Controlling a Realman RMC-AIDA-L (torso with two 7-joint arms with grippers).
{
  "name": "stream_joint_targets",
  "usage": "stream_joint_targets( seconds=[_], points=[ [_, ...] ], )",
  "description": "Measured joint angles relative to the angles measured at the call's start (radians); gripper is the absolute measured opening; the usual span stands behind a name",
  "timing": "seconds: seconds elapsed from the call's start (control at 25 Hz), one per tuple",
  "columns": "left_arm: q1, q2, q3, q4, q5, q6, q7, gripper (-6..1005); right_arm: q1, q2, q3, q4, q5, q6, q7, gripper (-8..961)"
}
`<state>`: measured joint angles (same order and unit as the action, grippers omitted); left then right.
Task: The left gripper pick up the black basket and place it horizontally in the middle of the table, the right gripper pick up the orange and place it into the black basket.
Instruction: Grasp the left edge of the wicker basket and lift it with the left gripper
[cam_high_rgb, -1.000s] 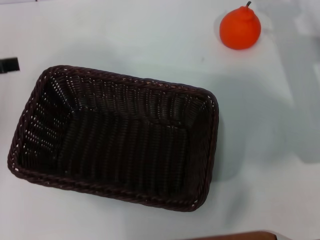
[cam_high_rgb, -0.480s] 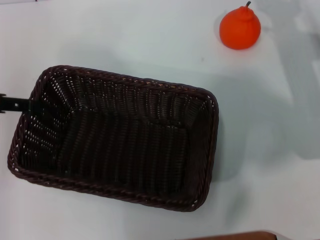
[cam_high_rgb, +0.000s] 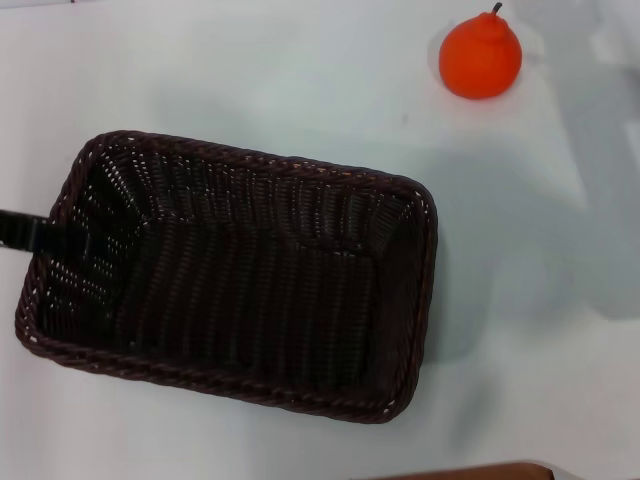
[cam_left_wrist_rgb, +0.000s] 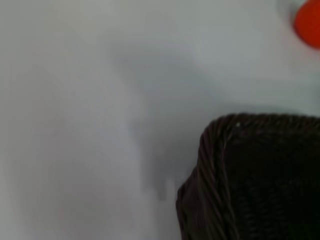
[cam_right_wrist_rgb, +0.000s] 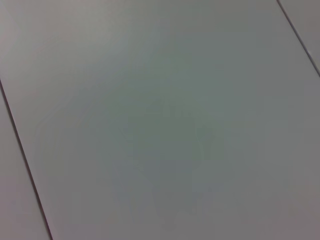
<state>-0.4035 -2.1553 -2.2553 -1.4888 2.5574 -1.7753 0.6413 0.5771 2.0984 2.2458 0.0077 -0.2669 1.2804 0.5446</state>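
Having crept lower along the left short end of the basket since half a second ago, with basket and fruit lying as before. Showing only as a short flat black bar, the left gripper's dark clamp-like end (cam_high_rgb: 22, 229), reaching in from the left edge of the head view and meeting the braided rim; fingers spread or pressed together, cannot tell. Sitting just beyond it, the large rectangular black basket of dark woven wicker (cam_high_rgb: 240, 275), sloping ribbed sides, thick plaited rim, open side up, slightly skewed on the plain smooth white table (cam_high_rgb: 250, 80). Filling one corner of the left wrist view, the same basket's rounded corner (cam_left_wrist_rgb: 250, 175), with a sliver of the fruit (cam_left_wrist_rgb: 309, 22) at the far edge. Resting well apart from the basket, near the far right, the small round bright orange pear with pointed top and short dark stem (cam_high_rgb: 481, 55). Right gripper not appearing anywhere.
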Motion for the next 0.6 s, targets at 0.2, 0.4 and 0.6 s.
stream_joint_targets(
  seconds=[0.2,0.4,0.6],
  points=[
    [-0.007,-0.005,0.055,0.003,0.041,0.009,-0.022,722,0.0,-0.001,0.0,0.0,0.0,-0.004,0.012,946],
    [-0.009,-0.005,0.061,0.002,0.04,0.009,-0.026,630,-0.002,-0.001,0.0,0.0,0.0,-0.006,0.014,946],
    [-0.007,-0.007,0.056,-0.007,0.033,0.005,-0.027,381,-0.007,-0.002,0.0,-0.001,0.0,-0.007,0.015,946]
  ],
)
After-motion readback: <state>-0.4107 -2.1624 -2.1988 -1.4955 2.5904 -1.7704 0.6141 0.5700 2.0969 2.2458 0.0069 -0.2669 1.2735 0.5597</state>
